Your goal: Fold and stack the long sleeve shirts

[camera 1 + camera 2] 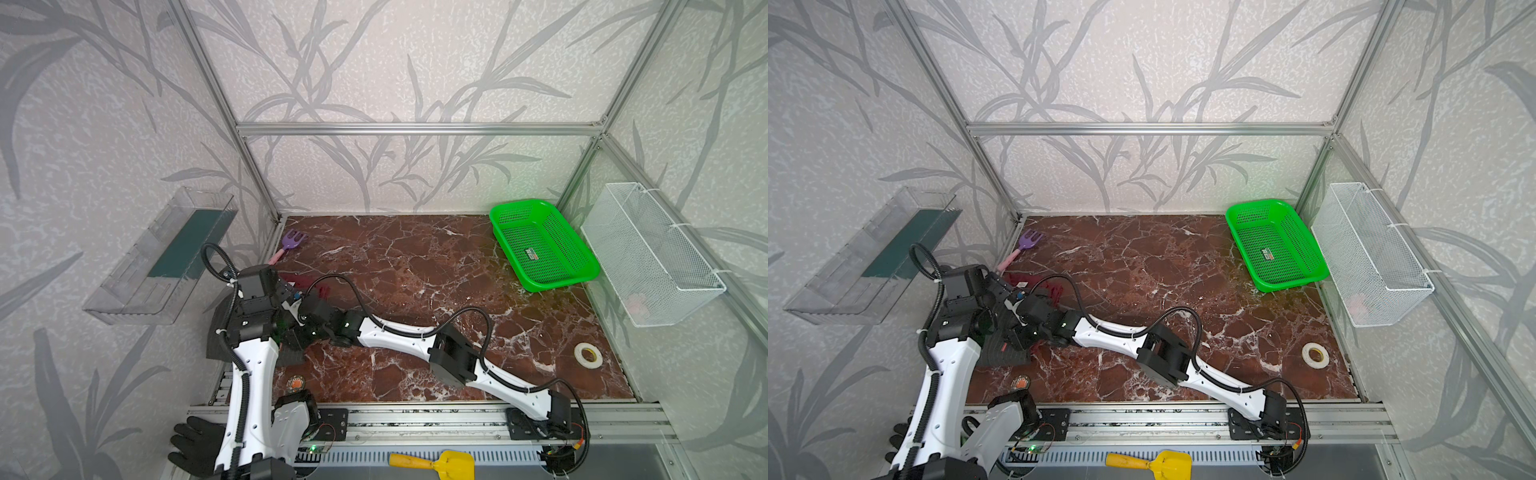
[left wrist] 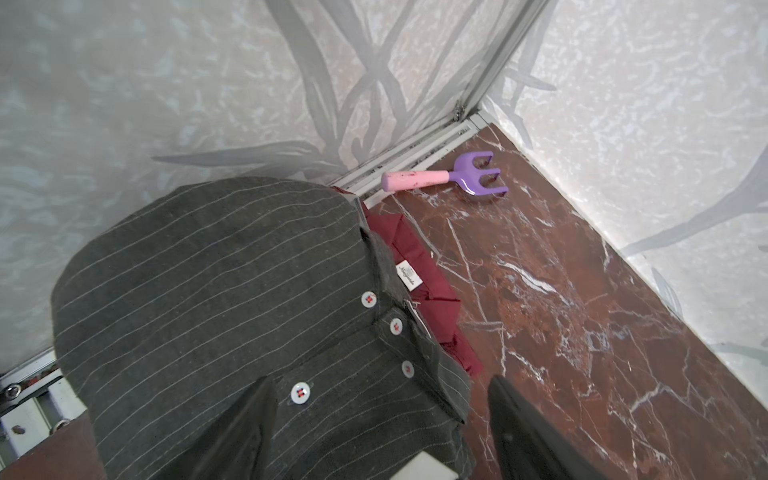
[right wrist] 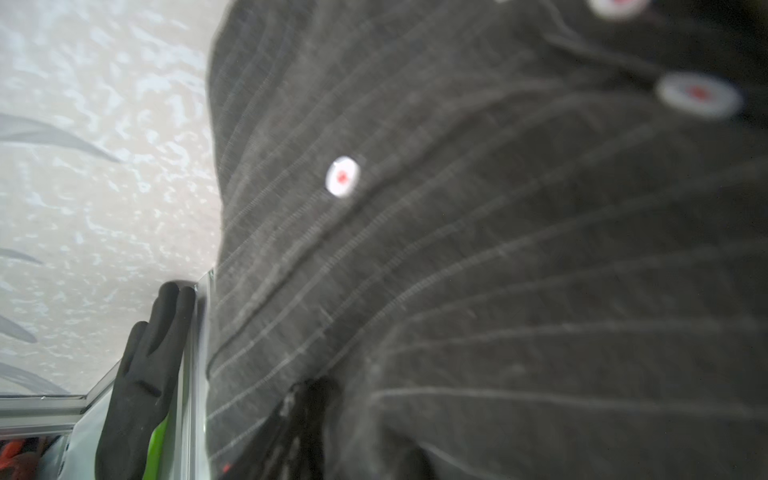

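A folded charcoal pinstriped long sleeve shirt (image 2: 216, 291) with white buttons lies at the table's near left, on top of a dark red shirt (image 2: 419, 266) that sticks out beside it. In both top views the arms cover most of the pinstriped shirt (image 1: 218, 332); the red shirt (image 1: 301, 282) peeks out behind them. My left gripper (image 2: 382, 432) is open, its fingers (image 2: 528, 436) set wide on either side of the shirt's collar edge and holding nothing. The right gripper (image 1: 297, 309) has hold of the same shirt. One dark finger (image 3: 299, 419) shows in the blurred view, the rest hidden by cloth.
A purple rake (image 2: 478, 174) lies in the far left corner. A green basket (image 1: 540, 245), a white mesh basket (image 1: 652, 249) and a tape roll (image 1: 588, 355) are on the right. A black glove (image 1: 195, 444) and a yellow shovel (image 1: 440, 463) lie off the front edge.
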